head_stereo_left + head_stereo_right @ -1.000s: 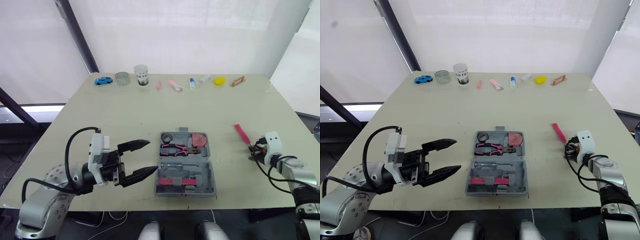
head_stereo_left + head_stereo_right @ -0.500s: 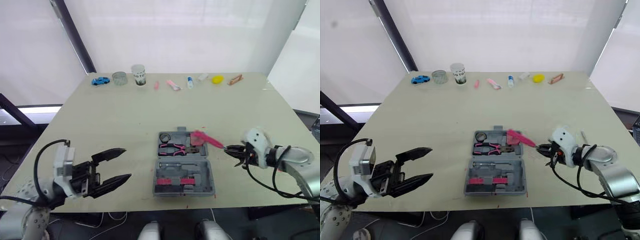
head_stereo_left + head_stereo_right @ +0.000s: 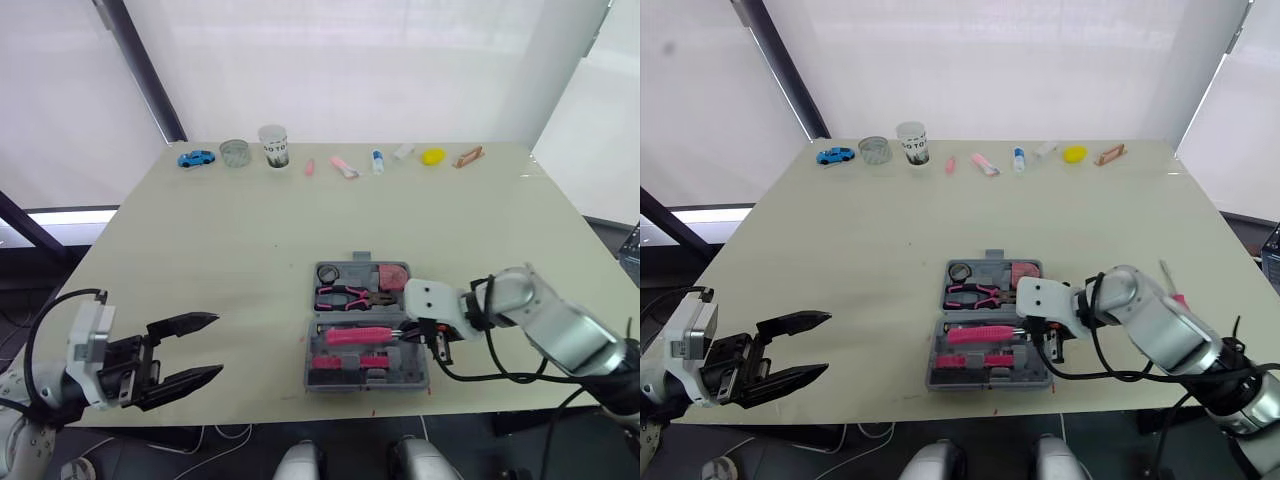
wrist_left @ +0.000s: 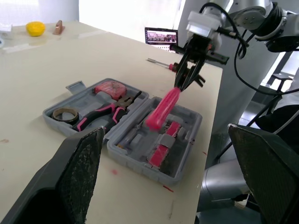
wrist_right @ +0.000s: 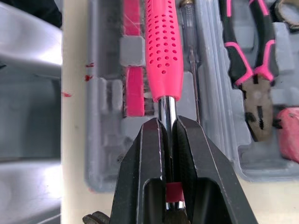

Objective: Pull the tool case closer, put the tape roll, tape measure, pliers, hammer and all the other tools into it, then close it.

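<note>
- You are in the packing step: the tool case [image 3: 412,372] lies open on the table [image 3: 250,230], low in the middle of the frame, and the hammer [image 3: 355,336] is being placed in it.
- The right pincer [image 5: 167,128] is clamped on the hammer's chrome shaft just behind the pink grip. The grip lies lengthwise over the case's lower half, and I cannot tell whether it touches the tray.
- The right forearm reaches in from the lower right of the frame, elbow bent, wrist pointing left across the case.
- The left pincer [image 3: 215,345] hangs at the lower left, spread wide and empty, well apart from the case and pointing towards it.
- The pliers [image 3: 345,296], tape roll [image 3: 328,273] and tape measure [image 3: 392,276] already sit in the case's upper half.
- Next, I judge, you should lower the hammer until it seats in its slot, keeping it level, then let go and lift clear.
- A thin tool with a pink end [image 3: 1170,283] lies near the table's right edge and probably needs to go in before you close the lid.
</note>
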{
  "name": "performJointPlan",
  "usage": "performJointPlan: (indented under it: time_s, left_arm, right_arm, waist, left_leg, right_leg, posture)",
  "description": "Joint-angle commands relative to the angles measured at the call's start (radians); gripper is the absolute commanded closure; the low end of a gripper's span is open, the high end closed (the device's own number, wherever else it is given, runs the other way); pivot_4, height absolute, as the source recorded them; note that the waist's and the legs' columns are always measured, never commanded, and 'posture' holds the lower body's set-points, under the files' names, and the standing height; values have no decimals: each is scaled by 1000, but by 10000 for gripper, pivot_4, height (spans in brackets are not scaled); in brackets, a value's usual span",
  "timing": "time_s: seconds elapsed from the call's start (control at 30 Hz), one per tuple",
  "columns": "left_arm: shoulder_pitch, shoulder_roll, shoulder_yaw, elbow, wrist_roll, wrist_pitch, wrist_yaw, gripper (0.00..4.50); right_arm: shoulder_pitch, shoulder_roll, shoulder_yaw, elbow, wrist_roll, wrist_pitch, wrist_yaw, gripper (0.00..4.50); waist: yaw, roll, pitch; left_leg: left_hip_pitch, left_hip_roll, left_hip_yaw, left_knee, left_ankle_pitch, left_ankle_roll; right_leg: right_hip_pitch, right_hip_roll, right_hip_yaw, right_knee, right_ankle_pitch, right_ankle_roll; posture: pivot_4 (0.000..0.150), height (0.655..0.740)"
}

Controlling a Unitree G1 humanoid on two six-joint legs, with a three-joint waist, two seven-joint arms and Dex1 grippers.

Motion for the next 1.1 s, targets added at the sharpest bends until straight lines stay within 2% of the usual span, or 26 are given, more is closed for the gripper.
performJointPlan:
  time_s: [0.03,0.4,0.77,0.93,0.97,1.1]
  left_arm:
    - [-5,8,2,-45,1,-5,2,0]
    - [-17,12,0,-79,-3,26,24,0]
    - [-2,5,-1,-93,-2,20,33,0]
    - [-1,0,-2,-80,6,5,29,0]
    - [-1,-1,-3,-79,7,3,28,0]
    - [3,0,-2,-74,8,-1,24,0]
  right_arm:
    - [-52,39,30,14,-34,19,-9,44575]
    - [-110,127,115,133,-97,19,2,44575]
    - [-77,198,149,189,-154,1,-20,44575]
    - [-60,209,138,223,-168,-69,-18,44575]
    - [-55,214,133,236,-174,-92,-24,37133]
    - [-33,216,107,255,-186,-185,-39,24981]
  waist:
    - [-1,0,0]
    - [-2,0,1]
    - [-6,-1,1]
    - [-7,-1,1]
    - [-6,-1,1]
    - [-6,-1,1]
  left_leg:
    - [0,0,0,0,0,0]
    - [-1,0,0,0,0,0]
    - [-1,0,0,0,0,0]
    - [0,0,0,0,0,0]
    - [0,0,0,0,0,0]
    - [0,-1,0,0,0,0]
  right_leg:
    - [0,0,0,0,0,0]
    - [-1,0,-1,0,0,0]
    - [-1,1,-1,1,1,0]
    - [-1,2,-1,1,1,0]
    - [-1,2,-1,1,1,0]
    - [-1,2,-1,1,1,0]
  posture:
    - [1500,7400]
    - [1500,7400]
    - [1500,7400]
    - [1500,7400]
    - [1500,7400]
    - [1500,7400]
